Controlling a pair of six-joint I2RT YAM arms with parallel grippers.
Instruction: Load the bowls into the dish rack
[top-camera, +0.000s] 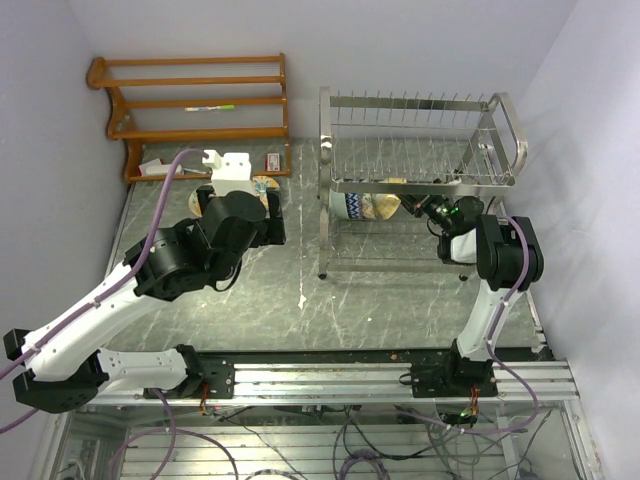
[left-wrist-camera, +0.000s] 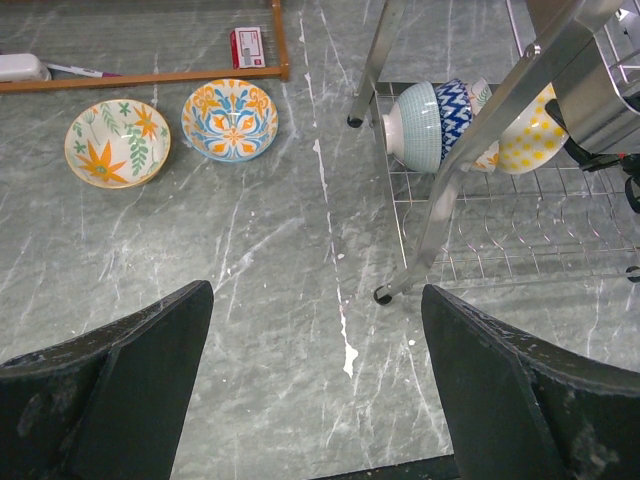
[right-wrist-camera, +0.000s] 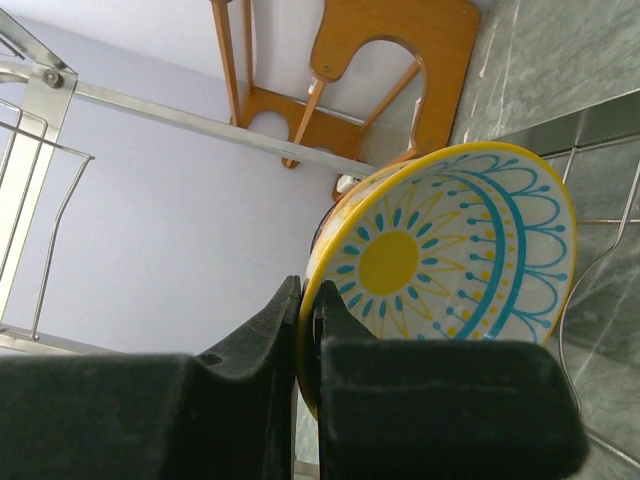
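The silver wire dish rack (top-camera: 420, 165) stands at the back right. Its lower tier holds a mint ribbed bowl (left-wrist-camera: 412, 124), a blue zigzag bowl (left-wrist-camera: 458, 112) and a yellow dotted bowl (left-wrist-camera: 530, 135), all on edge. My right gripper (right-wrist-camera: 308, 310) is shut on the rim of a yellow-rimmed sun-pattern bowl (right-wrist-camera: 440, 260) and holds it on edge inside the lower tier (top-camera: 425, 208). Two bowls lie on the table: a cream one with orange flowers (left-wrist-camera: 117, 142) and a blue-and-orange one (left-wrist-camera: 230, 119). My left gripper (left-wrist-camera: 315, 330) is open and empty above the table, left of the rack.
A brown wooden slatted shelf (top-camera: 190, 100) stands at the back left. A small red box (left-wrist-camera: 246, 46) and a white object (left-wrist-camera: 20, 67) lie at its foot. The rack's leg (left-wrist-camera: 382, 295) stands to the right of my left gripper. Walls close in on both sides.
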